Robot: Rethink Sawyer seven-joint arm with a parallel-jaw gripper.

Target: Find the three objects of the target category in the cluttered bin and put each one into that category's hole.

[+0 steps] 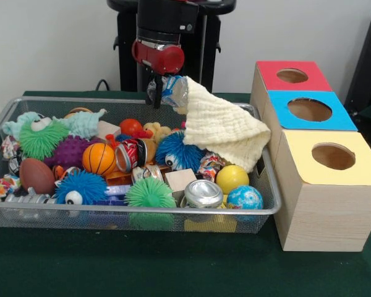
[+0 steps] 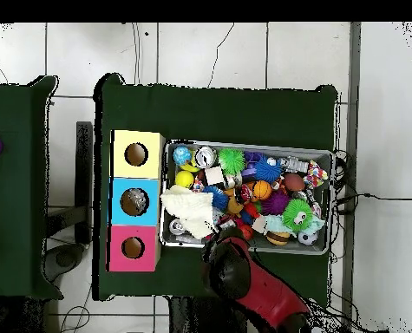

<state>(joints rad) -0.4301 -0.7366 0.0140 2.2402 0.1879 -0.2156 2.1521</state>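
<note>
The silver wire-mesh bin (image 1: 142,210) is full of toys; it also shows in the overhead view (image 2: 244,145). My gripper (image 1: 157,94) hangs over the bin's far rim, right of its middle. It is shut on a wrinkly clear plastic bottle showing blue and white, held at about rim height against the cream cloth's top. In the overhead view my red arm (image 2: 244,282) reaches to the bin's near edge. A pale clear thing (image 2: 179,227) lies in the bin's corner beside the cloth; I cannot tell whether it is a bottle.
A cream cloth (image 1: 226,130) drapes over the bin's far right corner. Three wooden boxes stand right of the bin, each with a round hole: red top (image 1: 290,75), blue top (image 1: 309,109), yellow top (image 1: 334,156). Spiky balls, a red can (image 1: 131,154) and a silver can (image 1: 204,193) fill the bin.
</note>
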